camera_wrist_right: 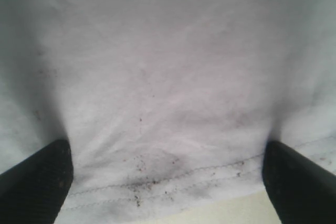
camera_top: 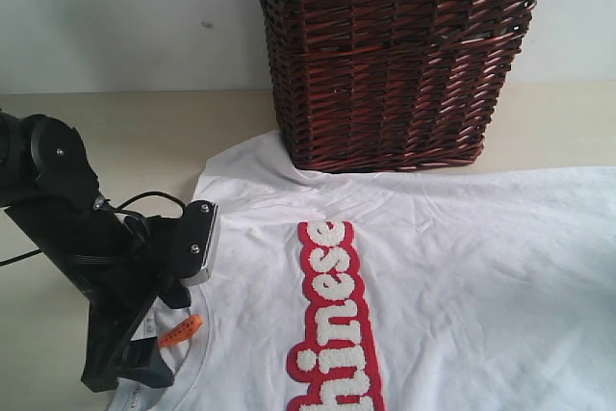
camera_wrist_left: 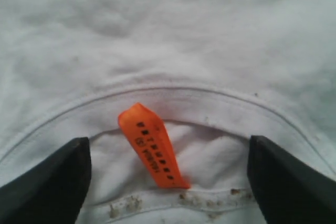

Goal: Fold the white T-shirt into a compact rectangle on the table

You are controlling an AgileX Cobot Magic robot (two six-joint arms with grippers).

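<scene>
Left gripper (camera_wrist_left: 168, 141) and right gripper (camera_wrist_right: 167, 142) are spread open, nothing held. By the orange neck tag (camera_wrist_left: 152, 148) just one layer could be pinched — the white T-shirt (camera_top: 462, 267) lies spread out.

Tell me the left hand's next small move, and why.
Probably lower and close on the collar: the left hand is open, straddling it beside the orange neck tag, and the white T-shirt lies spread out, not yet folded.
</scene>
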